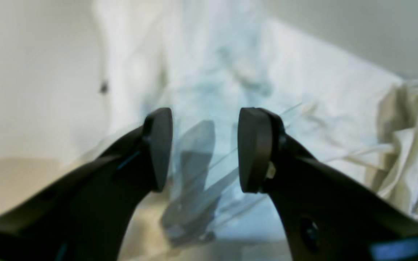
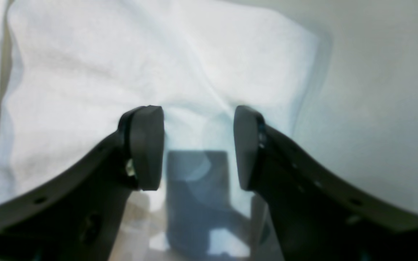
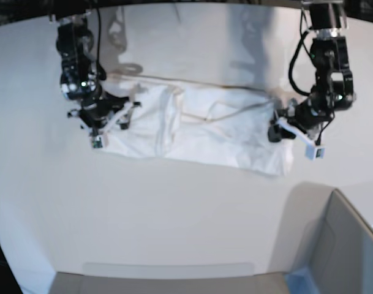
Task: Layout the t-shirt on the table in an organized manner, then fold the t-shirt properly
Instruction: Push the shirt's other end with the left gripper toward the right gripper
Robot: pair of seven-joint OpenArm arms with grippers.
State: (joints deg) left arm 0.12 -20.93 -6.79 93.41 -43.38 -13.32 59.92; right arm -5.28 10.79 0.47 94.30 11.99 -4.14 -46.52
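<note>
The white t-shirt (image 3: 192, 131) lies print-side hidden as a long, wrinkled strip across the far half of the white table (image 3: 174, 214). My right gripper (image 3: 113, 116) hovers over its left end. In the right wrist view that gripper (image 2: 198, 148) stands open just above a flat corner of the t-shirt (image 2: 140, 65), nothing between the fingers. At the shirt's right end is my left gripper (image 3: 277, 127). The left wrist view shows it (image 1: 203, 148) open over blurred cloth (image 1: 303, 90), with a bunched fold (image 1: 408, 145) to its right.
A grey box with a blue edge (image 3: 339, 245) sits at the near right corner. Bare tabletop (image 2: 376, 90) lies right of the shirt's corner in the right wrist view. Both arms' upper links rise at the back.
</note>
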